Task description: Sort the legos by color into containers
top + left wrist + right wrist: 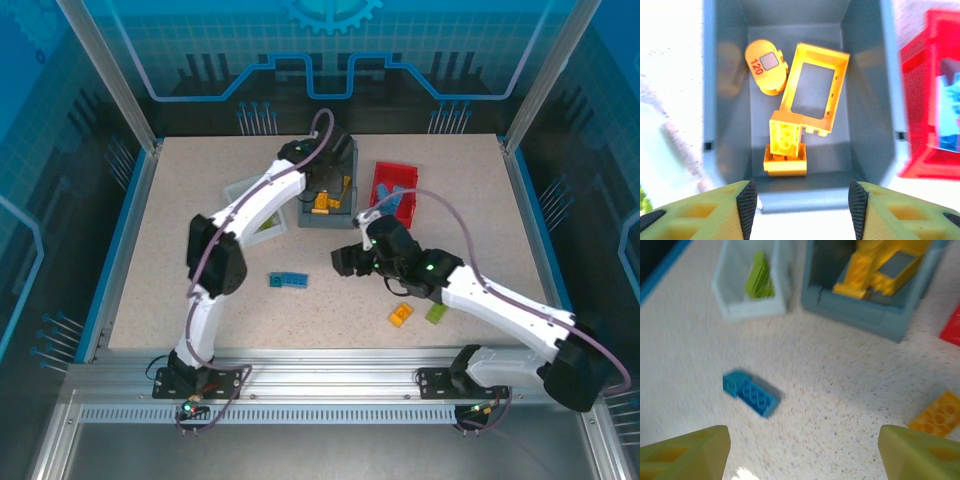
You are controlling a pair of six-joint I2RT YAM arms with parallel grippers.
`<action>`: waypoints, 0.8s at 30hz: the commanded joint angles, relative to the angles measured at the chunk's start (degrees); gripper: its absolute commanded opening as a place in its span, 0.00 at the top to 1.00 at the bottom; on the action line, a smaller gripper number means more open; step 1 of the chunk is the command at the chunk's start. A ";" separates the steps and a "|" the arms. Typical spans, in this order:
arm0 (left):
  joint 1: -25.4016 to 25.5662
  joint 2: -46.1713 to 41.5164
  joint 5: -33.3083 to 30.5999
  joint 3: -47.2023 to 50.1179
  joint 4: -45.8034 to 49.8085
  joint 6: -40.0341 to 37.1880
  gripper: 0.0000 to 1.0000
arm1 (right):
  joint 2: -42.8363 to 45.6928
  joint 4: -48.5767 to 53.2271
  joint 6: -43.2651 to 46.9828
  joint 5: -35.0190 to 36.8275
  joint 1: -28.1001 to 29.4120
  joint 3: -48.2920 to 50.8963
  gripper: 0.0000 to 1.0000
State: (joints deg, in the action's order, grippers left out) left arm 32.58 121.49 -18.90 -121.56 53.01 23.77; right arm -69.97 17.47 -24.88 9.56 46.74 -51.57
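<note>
In the grey bin [725,100] the yellow pieces [785,137] are piled up, green bricks [759,277] sit in the white bin [752,307], and blue ones [402,205] are in the red bin [385,180]. The left gripper [802,202] hangs over the grey bin, fingers apart, nothing in them. The right gripper [802,452] is spread wide and empty above the table, near a loose blue brick [751,394]. An orange brick [938,416] and a green brick [436,312] are out there too, so I'd guess it's mostly done.

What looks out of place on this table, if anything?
Nothing looks broken or spilled. Three bricks lie loose on the table outside the bins: a blue brick, an orange brick and a green brick. The white bin also sits turned at an angle to the grey bin.
</note>
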 commanded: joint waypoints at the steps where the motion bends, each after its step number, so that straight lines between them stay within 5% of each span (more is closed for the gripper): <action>1: -0.57 -12.84 -0.90 9.02 -0.19 4.54 0.45 | -7.65 1.20 15.77 -6.94 3.79 -3.11 0.18; 9: -6.00 -43.90 6.37 40.84 -1.89 11.22 0.45 | -31.49 10.68 30.76 -2.01 8.66 -19.38 0.13; 16: -8.97 -61.19 8.21 53.49 5.44 13.09 0.45 | -45.79 13.93 33.75 0.04 8.79 -30.50 0.13; 21: -9.15 -66.65 8.26 55.74 8.29 14.25 0.46 | -51.55 15.37 33.41 0.44 8.72 -35.86 0.23; 24: -9.11 -66.96 8.42 55.99 8.63 14.20 0.46 | -52.28 15.59 32.63 -0.16 8.75 -36.39 0.38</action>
State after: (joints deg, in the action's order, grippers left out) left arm 23.92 54.70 -11.86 -66.59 59.79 36.82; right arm -120.40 30.92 7.97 8.75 55.51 -86.35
